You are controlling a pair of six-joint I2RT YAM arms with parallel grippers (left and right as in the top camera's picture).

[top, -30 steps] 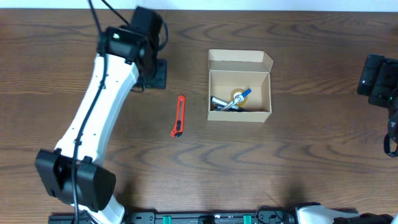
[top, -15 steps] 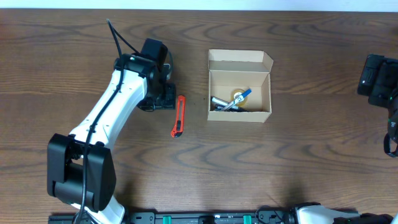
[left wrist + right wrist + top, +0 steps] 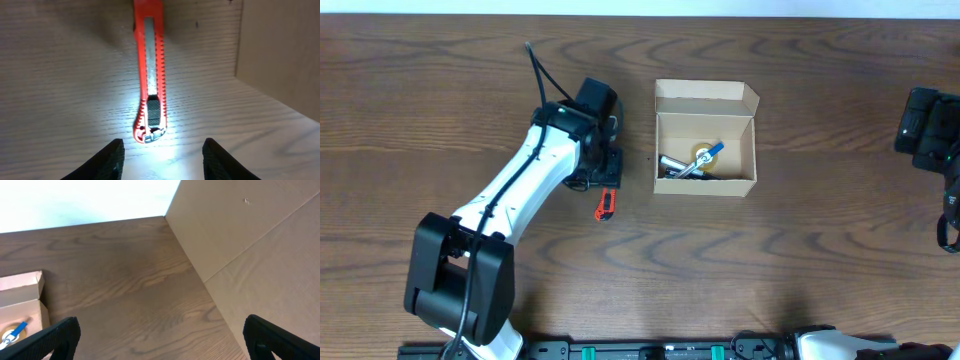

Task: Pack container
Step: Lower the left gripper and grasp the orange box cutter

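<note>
Left wrist view, and we start at the fingers [image 3: 113,159]: the left gripper [image 3: 164,160] shows two dark tips parted to a middling gap, with nothing but lit wood between them, so we call it open and empty. Just ahead of those tips lies the orange box cutter [image 3: 150,75], flat on the table [image 3: 60,90]. Its black slider end is nearest us and its long axis runs straight away from the gripper. That's the line that matters: the fingers sit either side of that axis, set to close across the narrow width, we judge, once they come forward and down. Off to the cutter's right is the tan wall of the container [image 3: 280,50], near but not touching. From overhead the container [image 3: 705,186] sits open at mid-table, flap back, with a tape roll and blue pen [image 3: 710,152] already inside. The cutter's lower end pokes out beneath the left arm. The right gripper [image 3: 162,341] is spread wide on nothing at the far edge, well apart, so this pick belongs to the left.
</note>
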